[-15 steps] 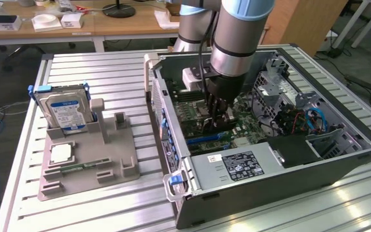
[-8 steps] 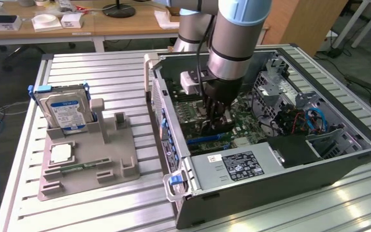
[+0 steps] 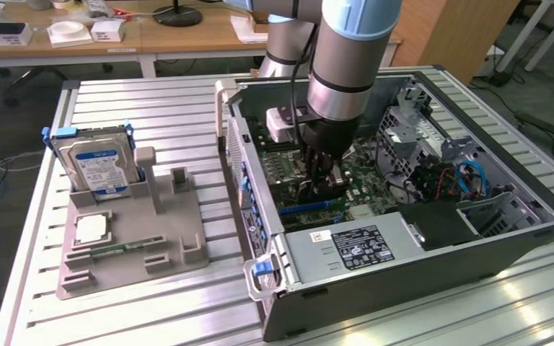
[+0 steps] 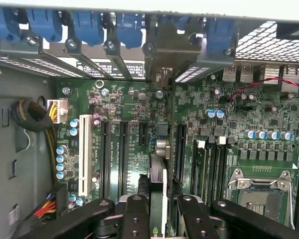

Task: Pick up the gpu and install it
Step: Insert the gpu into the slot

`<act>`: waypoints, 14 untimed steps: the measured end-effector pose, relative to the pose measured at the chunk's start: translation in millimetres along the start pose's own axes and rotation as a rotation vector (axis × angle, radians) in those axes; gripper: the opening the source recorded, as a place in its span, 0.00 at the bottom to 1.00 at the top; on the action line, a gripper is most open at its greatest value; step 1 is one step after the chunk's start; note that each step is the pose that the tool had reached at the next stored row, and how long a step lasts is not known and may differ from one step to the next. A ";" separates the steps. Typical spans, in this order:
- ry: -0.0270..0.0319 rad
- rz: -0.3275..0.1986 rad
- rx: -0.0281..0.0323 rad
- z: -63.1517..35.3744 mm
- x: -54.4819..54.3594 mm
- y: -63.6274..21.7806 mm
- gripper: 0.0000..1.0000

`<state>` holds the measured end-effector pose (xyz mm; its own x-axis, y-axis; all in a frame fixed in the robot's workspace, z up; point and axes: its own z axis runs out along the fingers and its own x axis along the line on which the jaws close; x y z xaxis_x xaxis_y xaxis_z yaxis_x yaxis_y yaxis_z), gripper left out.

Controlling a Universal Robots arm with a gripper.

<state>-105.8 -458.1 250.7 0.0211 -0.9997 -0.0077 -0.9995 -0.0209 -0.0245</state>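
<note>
1. Tool (image 3: pixel 317 189) is down inside the open PC case (image 3: pixel 508 238), fingers clamped on the gpu (image 4: pixel 158 179), which hangs edge-on directly below the wrist, just above the motherboard (image 4: pixel 119 107). The card is well away from the grey holder tray (image 3: pixel 133 245) on the tabletop (image 3: pixel 161 108).
2. Key relation: the gpu's long axis runs parallel w/ the long black expansion slots (image 4: pixel 123 149). In the wrist view the card's thin edge sits between two of them, and its far end points at the metal bracket (image 4: pixel 172 50) in the rear slot row under the blue latches (image 4: pixel 84 25).
3. Can't tell if the card's lower edge is touching a slot or is only close above one.
4. The wrist view gives slot alignment, the white slot (image 4: pixel 83 152) off to one side, and the CPU socket (image 4: pixel 259 186) on the other side.
5. The exterior view gives tool depth in the case, plus the hard drive (image 3: pixel 99 162) upright in the tray, at the exterior view's left. The arm there hides most of the gpu.
</note>
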 end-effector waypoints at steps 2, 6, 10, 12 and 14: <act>0.0002 0.000 -0.0002 -0.1 0.1 0.0 0.27; 0.0001 0.000 -0.0001 0.0 0.0 0.1 0.27; 0.0001 0.000 -0.0001 0.1 -0.5 0.2 0.27; 0.0000 0.000 -0.0002 0.1 -1.2 -0.2 0.27; 0.0001 0.000 -0.0002 0.1 -1.2 -0.3 0.27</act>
<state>-105.5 -456.8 250.6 0.0209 -0.9998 -0.0077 -0.9995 -0.0207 -0.0243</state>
